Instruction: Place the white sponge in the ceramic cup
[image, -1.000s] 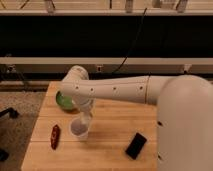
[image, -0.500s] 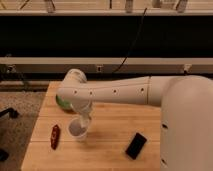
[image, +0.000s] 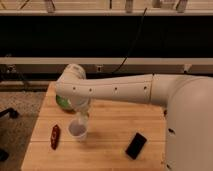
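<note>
The ceramic cup (image: 77, 131) is a small pale round cup standing upright on the wooden table (image: 110, 125), left of the middle. My gripper (image: 83, 118) hangs straight down from the white arm, just above the cup's rim at its far right side. The white sponge does not show; the arm and gripper hide the space above the cup, and I cannot tell whether it is in the gripper or in the cup.
A green bowl (image: 61, 103) sits behind the cup, partly hidden by the arm. A red object (image: 55, 136) lies left of the cup. A black phone (image: 136, 145) lies at the front right. The table's left edge is near.
The arm's wrist has shifted slightly to the left above the cup. The cup, bowl, red object and phone have not moved.
</note>
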